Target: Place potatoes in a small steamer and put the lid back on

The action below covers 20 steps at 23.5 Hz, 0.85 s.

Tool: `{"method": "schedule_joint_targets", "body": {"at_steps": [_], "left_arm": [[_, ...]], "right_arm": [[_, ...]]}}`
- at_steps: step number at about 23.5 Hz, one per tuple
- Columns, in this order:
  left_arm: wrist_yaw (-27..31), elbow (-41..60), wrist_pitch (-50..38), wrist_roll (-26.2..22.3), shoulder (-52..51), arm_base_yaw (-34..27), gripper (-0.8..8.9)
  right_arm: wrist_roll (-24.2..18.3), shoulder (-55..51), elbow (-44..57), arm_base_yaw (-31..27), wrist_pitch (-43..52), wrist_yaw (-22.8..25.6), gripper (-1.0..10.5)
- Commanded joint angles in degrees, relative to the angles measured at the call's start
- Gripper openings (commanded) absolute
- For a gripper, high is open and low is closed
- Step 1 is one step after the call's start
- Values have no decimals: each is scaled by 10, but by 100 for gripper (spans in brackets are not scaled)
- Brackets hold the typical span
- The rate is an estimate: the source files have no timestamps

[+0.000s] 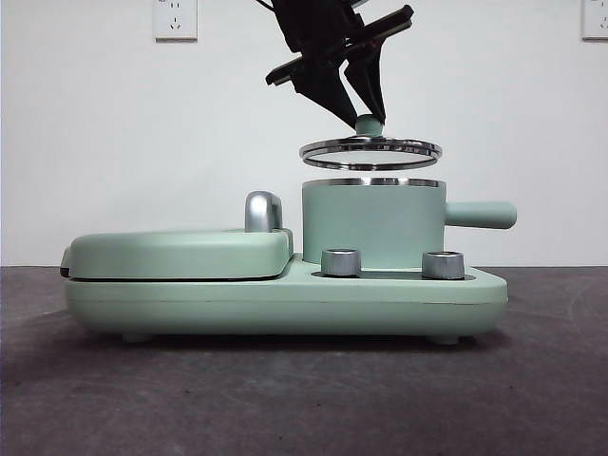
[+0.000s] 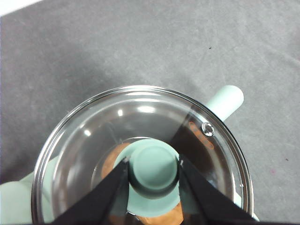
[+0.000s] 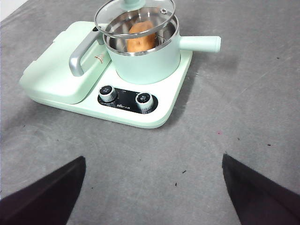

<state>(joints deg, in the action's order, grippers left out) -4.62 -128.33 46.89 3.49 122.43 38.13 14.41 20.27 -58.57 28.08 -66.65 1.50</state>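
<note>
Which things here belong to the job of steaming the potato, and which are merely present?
In the job: potato inside the small steamer; lid held above it by the left gripper.
Merely present: griddle cover, two knobs, right gripper, waiting.

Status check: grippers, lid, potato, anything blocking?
Left gripper shut on lid knob, hovering over small steamer. Right gripper open, waiting. Potato inside. Nothing blocking.

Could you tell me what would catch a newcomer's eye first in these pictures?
First, the glass lid hanging in the air just above the mint-green steamer, pinched at its knob by the left gripper. Next, the orange-brown potato already lying inside the steamer, seen through the lid. The right gripper waits open over the bare grey table, away from the cooker base.
</note>
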Motion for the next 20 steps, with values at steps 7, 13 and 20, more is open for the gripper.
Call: {"method": "schedule_joint_targets", "body": {"at_steps": [7,13,20], "left_arm": [[-1,-22,-2,21,25,7,21],[-1,-22,-2,20,26,9,22],[14,-22,-18,0,28,18,20]], "right_arm": [[6,1,-3,3,6,0,465],[6,1,-3,3,6,0,465],[6,1,-3,3,6,0,465]]}}
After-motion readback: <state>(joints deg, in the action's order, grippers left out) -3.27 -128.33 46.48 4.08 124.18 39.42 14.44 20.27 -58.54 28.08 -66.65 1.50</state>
